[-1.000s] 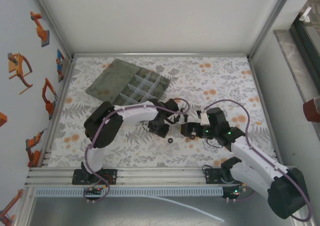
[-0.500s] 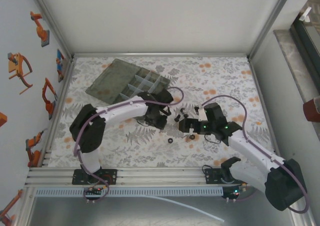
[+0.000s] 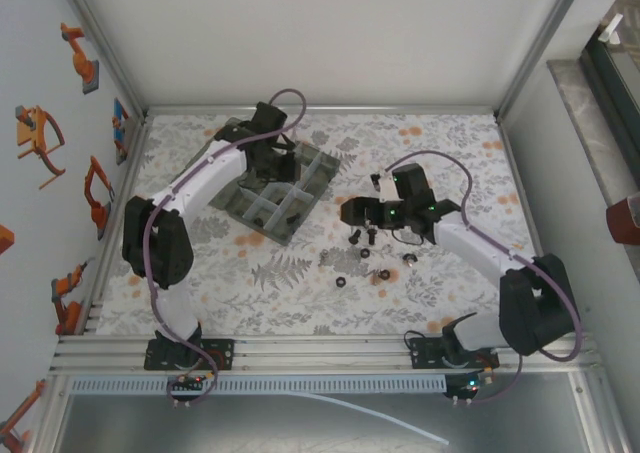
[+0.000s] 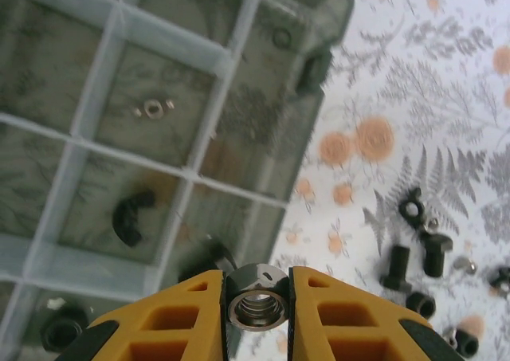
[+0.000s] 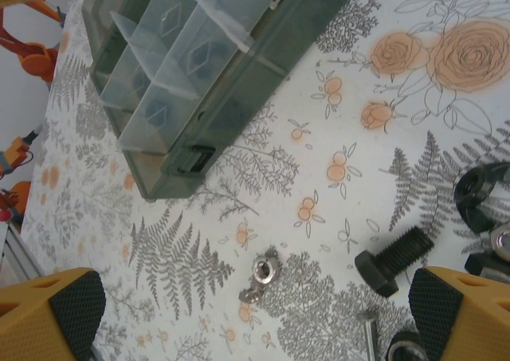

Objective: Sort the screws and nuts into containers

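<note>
My left gripper [image 4: 256, 304] is shut on a silver hex nut [image 4: 256, 296], threaded hole facing the camera, held above the organiser's compartments. From above, the left gripper [image 3: 270, 160] hangs over the grey containers [image 3: 262, 209]. The compartments [image 4: 143, 90] below hold a small silver nut [image 4: 154, 107] and dark pieces [image 4: 131, 216]. My right gripper [image 5: 255, 321] is open wide and well above the table, a silver nut [image 5: 263, 273] lying between its fingers [image 5: 52, 307]. A black screw [image 5: 393, 262] lies to its right. Loose screws and nuts [image 3: 358, 241] sit under the right gripper [image 3: 352, 213].
More black screws [image 4: 396, 265] and nuts [image 4: 410, 208] lie scattered on the floral cloth right of the organiser. A lone nut [image 3: 340, 283] and another piece [image 3: 380, 275] sit nearer the arm bases. Metal frame rails [image 3: 300, 110] border the table.
My left arm has swung from the table's middle up and left to over the organiser, shut on the nut. My right gripper has moved away from the bases, over the loose pile, still open.
</note>
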You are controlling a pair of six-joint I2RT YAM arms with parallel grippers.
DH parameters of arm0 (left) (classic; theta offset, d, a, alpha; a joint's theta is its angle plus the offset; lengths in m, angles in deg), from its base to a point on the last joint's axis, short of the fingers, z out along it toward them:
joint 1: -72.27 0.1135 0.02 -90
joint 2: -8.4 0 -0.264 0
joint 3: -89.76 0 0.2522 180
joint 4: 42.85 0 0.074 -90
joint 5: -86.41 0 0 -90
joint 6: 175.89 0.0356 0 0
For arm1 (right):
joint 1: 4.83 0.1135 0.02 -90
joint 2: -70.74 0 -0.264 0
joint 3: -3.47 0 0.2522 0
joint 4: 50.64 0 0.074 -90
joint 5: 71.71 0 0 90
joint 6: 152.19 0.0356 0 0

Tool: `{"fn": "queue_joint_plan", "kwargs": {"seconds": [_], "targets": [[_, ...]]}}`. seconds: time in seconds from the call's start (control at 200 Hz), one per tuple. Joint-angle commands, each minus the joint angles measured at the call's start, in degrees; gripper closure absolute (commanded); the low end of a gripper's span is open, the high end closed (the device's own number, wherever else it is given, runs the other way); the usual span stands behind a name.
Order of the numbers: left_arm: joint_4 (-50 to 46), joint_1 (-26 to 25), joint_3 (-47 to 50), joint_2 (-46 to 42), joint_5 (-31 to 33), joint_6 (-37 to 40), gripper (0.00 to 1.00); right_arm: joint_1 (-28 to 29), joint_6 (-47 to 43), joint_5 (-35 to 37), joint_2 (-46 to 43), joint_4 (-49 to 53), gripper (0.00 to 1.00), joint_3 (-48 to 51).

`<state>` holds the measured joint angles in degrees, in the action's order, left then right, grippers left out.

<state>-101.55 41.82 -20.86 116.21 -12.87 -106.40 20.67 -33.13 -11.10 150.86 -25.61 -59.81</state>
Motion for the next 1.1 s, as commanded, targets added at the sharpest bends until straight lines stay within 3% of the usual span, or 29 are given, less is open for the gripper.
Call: {"fn": "queue_joint_plan", "kwargs": {"seconds": [0.0, 0.235, 0.441, 0.651, 0.891, 1.097], "targets": [[-0.5, 1.8, -4.4, 3.6, -2.3, 3.1, 0.88, -0.7, -2.1, -1.1, 1.9, -0.2, 0.01, -4.0], [-0.5, 4.0, -12.8, 9.7, -1.5, 5.0, 0.88, -3.2, -3.1, 0.5, 5.0, -0.4, 0.01, -6.4], [-2.7, 4.7, -23.6, 20.0, 2.0, 8.1, 0.88, -4.2, -3.2, -0.4, 10.8, -0.7, 0.0, -11.4], [-2.7, 4.7, -33.1, 30.2, 0.9, 9.3, 0.88, -4.2, -2.4, -1.6, 14.8, -2.3, 0.0, -13.3], [-2.7, 4.4, -35.9, 33.8, 1.3, 9.9, 0.87, -4.2, -2.3, -3.6, 17.0, -2.7, 0.01, -13.8], [-2.6, 3.7, -34.9, 33.0, 3.1, 10.1, 0.69, -4.2, -2.2, -3.9, 16.3, -2.8, 0.01, -13.2]]}}
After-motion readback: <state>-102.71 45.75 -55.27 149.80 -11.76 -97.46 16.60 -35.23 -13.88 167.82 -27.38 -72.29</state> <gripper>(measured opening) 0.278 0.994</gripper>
